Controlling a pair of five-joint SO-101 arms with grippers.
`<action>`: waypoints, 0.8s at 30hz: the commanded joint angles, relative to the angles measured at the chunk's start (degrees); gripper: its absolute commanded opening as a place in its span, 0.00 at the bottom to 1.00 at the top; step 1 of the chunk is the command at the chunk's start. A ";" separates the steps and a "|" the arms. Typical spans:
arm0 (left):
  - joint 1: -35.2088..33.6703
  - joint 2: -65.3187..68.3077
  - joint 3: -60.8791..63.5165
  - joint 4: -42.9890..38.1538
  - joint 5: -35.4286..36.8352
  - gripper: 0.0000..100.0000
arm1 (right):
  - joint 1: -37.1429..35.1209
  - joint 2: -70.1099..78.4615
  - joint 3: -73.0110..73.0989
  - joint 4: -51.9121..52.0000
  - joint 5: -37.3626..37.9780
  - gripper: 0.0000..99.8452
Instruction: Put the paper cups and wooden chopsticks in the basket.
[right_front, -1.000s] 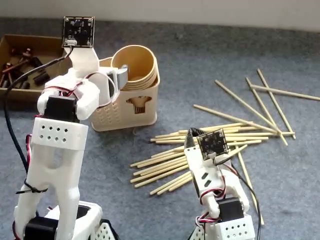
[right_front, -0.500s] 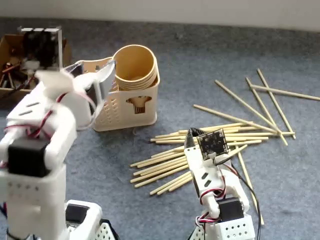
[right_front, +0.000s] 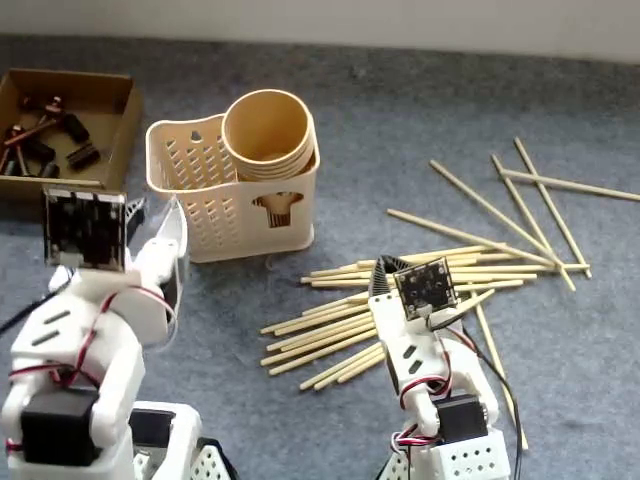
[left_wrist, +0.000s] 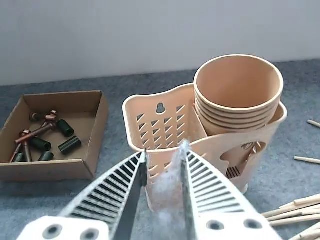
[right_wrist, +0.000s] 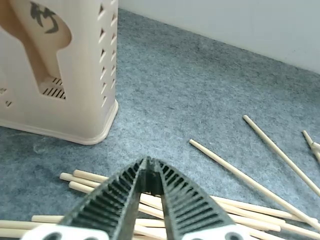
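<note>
Two arms stand side by side at a grey counter (right_front: 400, 120), with the basket (right_front: 205, 215) upright ahead of them. A nested stack of paper cups (right_front: 268, 125) stands upright, mouths up, in the basket compartment on the side away from the cardboard box (right_front: 100, 110). The stack's rim rises above the basket wall. The wooden chopsticks (right_front: 318, 330) lie flat on the counter outside the basket, on the side away from the cardboard box. Most form a loose, roughly parallel pile near the basket's foot. A few single sticks (right_front: 490, 212) lie crossed, farther out from the basket than the pile. The left gripper (left_wrist: 162, 150) hangs near the basket's front wall, apart from it, on the end nearer the cardboard box. Its ribbed fingers (left_wrist: 120, 185) are slightly spread, with a narrow gap between them, and hold something whitish. The right gripper (right_wrist: 150, 167) is low over the chopstick pile, beside the basket corner below the cups. Its fingers are pressed together at the tips. No stick shows between them, and whether the tips touch the pile cannot be told. The cardboard box sits beside the basket on the side opposite the chopsticks and holds small dark parts (right_front: 40, 150).
</note>
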 joint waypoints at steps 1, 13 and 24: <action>-0.57 -6.29 5.49 -0.18 -1.67 0.11 | -0.31 -0.22 8.40 0.31 0.62 0.01; -0.66 -29.41 30.29 0.26 -4.04 0.12 | -0.31 -0.22 8.40 0.31 0.62 0.01; -0.75 -27.91 44.79 -0.18 -4.04 0.12 | -0.31 -0.22 8.40 0.31 0.62 0.01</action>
